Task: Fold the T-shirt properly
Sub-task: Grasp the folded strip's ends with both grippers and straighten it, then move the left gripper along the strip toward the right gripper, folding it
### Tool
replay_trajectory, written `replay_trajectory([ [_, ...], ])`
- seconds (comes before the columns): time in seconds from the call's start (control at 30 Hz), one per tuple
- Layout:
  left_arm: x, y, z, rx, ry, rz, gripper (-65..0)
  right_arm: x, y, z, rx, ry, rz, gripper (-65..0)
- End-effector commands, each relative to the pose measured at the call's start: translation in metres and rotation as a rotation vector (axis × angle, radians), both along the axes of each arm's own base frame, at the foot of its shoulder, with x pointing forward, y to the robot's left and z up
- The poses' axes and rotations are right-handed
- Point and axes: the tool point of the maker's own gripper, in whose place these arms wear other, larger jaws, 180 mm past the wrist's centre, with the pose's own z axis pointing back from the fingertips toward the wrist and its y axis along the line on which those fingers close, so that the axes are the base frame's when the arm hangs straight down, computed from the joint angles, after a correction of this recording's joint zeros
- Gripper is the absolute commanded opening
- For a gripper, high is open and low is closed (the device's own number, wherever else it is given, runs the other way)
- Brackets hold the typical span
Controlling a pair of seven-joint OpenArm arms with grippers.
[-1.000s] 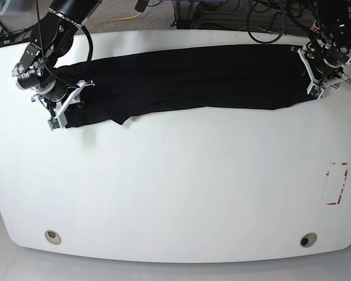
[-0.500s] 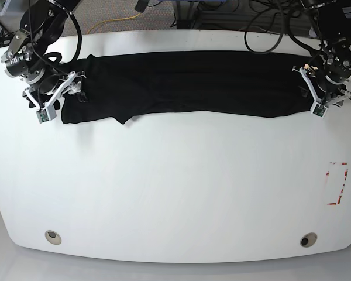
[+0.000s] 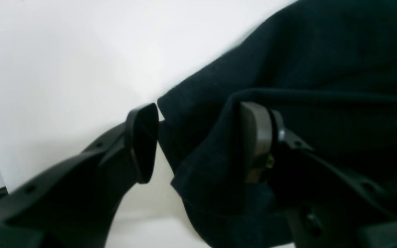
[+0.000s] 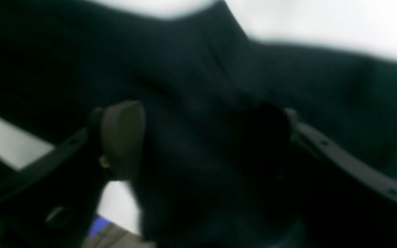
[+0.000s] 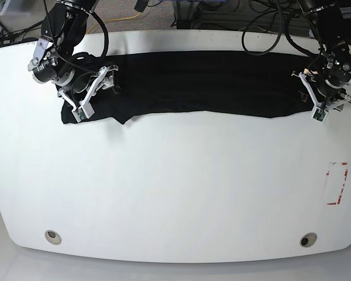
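The black T-shirt [image 5: 193, 82] lies as a long, narrow band along the upper part of the white tabletop [image 5: 175, 193], already doubled lengthwise, so what is left is probably to bring its two short ends together. That would explain why one arm sits at each end of the band.

At the right of the base view, the left tool [image 5: 316, 96] straddles the cloth's end. Its wrist view shows a hemmed edge hanging between the two pads, draped against the one at frame right [image 3: 255, 141] while the other [image 3: 143, 141] stands off it with bare tabletop showing in the gap, so the jaws are parted and not pinching.

At the upper left, the right tool [image 5: 95, 92] is over the other end, jaws spread with dark fabric bunched between them. Its own view is too blurred to say whether the pads touch the cloth, and no grip shows.

The band's far edge runs close to the tabletop's back rim, where cables crowd (little room there). The near hem is wavy, with a small flap poking out at lower left [image 5: 124, 120]. Below it the tabletop is open down to the front edge, apart from a red-marked rectangle [image 5: 337, 183] at right; I judge that the freest direction for lifting and carrying an end
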Motion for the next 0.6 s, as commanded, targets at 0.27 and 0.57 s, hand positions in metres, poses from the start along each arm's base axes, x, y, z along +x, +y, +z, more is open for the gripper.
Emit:
replay_trajectory([
  [0.27,-0.007,0.028,0.032,-0.2,-0.094,0.163,-31.5,0.01,0.005,-0.041,-0.076,0.055,0.061,-52.3],
  [0.57,-0.035,0.056,0.037,-0.319,-0.101,0.305,-12.1,0.011,0.009,-0.045,-0.054,0.047,0.056,-49.9],
])
